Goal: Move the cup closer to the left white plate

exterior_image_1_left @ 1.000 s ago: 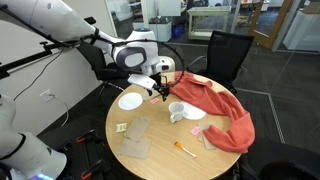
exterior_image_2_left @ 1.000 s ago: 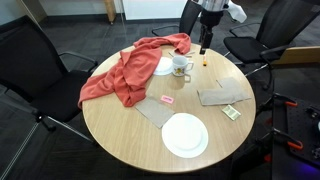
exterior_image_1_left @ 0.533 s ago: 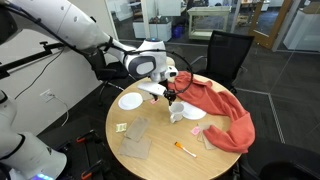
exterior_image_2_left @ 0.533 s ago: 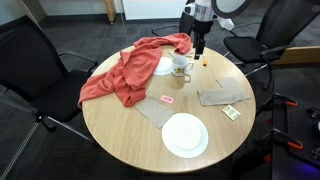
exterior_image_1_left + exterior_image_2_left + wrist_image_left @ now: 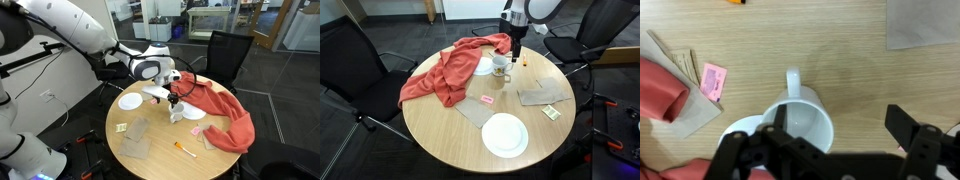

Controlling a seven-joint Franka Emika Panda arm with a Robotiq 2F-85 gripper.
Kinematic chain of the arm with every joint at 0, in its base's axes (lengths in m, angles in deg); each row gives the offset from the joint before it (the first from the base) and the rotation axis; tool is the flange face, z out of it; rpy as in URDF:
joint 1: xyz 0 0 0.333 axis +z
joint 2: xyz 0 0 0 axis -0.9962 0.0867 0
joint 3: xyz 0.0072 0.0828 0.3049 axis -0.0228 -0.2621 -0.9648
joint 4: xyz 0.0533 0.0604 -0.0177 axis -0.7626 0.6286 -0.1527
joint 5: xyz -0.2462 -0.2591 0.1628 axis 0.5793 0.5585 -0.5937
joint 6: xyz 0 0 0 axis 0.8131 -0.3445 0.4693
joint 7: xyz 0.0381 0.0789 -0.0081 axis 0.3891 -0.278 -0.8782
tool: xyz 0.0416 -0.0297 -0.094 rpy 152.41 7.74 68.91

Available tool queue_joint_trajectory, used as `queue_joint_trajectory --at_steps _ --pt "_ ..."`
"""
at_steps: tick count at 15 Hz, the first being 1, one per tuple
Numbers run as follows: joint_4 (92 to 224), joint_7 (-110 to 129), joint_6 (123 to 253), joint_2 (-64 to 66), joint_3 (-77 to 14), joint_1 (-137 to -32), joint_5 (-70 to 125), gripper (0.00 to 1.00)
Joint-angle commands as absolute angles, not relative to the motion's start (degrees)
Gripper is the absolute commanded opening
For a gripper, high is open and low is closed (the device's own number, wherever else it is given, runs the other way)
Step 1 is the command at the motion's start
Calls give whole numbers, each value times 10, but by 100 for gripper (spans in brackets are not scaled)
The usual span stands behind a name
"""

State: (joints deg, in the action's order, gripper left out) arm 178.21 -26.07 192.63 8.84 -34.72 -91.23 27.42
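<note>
In the wrist view the gripper (image 5: 837, 125) hangs with its jaws spread wide. One finger (image 5: 778, 122) shows over the rim of the cup (image 5: 805, 118), and the other finger (image 5: 902, 128) stands out over bare wood. The cup therefore sits off-centre in the gap, toward the first finger. That finger is not inside the mouth but only above it. The handle (image 5: 792, 80) points away from the wrist, across the closing line, so it looks clear of both fingers. Just beside the cup, a second white plate (image 5: 737, 130) is partly tucked under the red cloth (image 5: 660, 90). The left white plate (image 5: 130, 100) lies well apart across the table (image 5: 160, 160), on the side of the cup away from the cloth. The carry would likely run that way.
</note>
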Motion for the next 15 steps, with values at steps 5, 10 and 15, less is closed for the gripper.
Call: queue_joint_trajectory --at_steps 5,10,15 --pt "1760 -252 1975 119 -363 -912 296 100" --pt "1729 -248 1983 155 -374 -907 307 100" --pt "1696 -241 1969 189 -377 -900 315 100"
